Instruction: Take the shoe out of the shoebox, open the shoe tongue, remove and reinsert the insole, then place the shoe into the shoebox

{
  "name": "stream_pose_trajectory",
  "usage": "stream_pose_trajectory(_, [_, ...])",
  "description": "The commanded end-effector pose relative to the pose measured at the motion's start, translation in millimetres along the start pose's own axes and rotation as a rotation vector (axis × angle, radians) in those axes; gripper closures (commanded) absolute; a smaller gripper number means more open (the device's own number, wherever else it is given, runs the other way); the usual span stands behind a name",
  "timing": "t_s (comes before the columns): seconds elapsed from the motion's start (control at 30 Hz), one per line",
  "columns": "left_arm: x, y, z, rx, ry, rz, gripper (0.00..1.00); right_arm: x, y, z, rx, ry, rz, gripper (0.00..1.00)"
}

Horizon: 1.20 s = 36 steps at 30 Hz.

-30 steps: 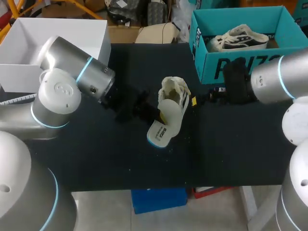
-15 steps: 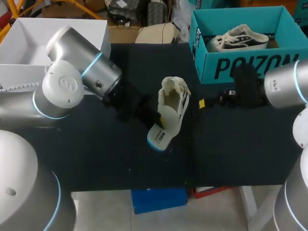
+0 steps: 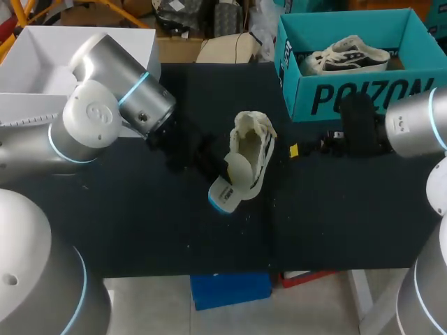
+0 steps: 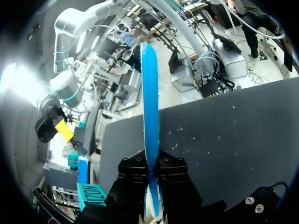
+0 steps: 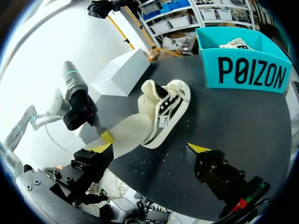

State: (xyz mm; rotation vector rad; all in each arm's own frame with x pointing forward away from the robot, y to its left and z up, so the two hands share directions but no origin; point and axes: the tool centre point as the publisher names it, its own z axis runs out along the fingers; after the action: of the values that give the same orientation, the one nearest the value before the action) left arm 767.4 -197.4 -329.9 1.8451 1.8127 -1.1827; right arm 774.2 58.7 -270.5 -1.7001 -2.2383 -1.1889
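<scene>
The left gripper [image 4: 151, 170] pinched the insole [image 4: 149, 102], fully out at the shoe's [image 3: 254, 139] seven o'clock; right gripper [image 3: 293, 149] gaped at three o'clock; reinsertion probably came next

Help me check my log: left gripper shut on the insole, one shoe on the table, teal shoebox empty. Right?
No: the teal shoebox is not empty; the head view shows a second shoe lying in it. The left gripper is shut on the insole, one shoe on the table.
</scene>
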Motion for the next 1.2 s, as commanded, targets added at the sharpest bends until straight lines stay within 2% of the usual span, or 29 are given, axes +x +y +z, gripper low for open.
stream_pose_trajectory(0.03, [-1.4, 21, 4, 0.037, 0.008, 0.016, 1.00, 0.5, 0.6, 0, 0.003, -0.001, 0.000, 0.00])
stream_pose_trajectory(0.3, [-10.7, 39, 10, 0.068, 0.016, 0.047, 1.00, 0.5, 0.6, 0, 0.003, -0.001, 0.000, 0.00])
stream_pose_trajectory(0.73, [-15.8, 72, 14, 0.069, 0.014, 0.063, 1.00, 0.5, 0.6, 0, 0.003, -0.001, 0.000, 0.00])
stream_pose_trajectory(1.2, [-13.0, 102, 20, 0.014, 0.000, 0.055, 1.00, 0.5, 0.6, 0, 0.003, -0.001, 0.000, 0.00])
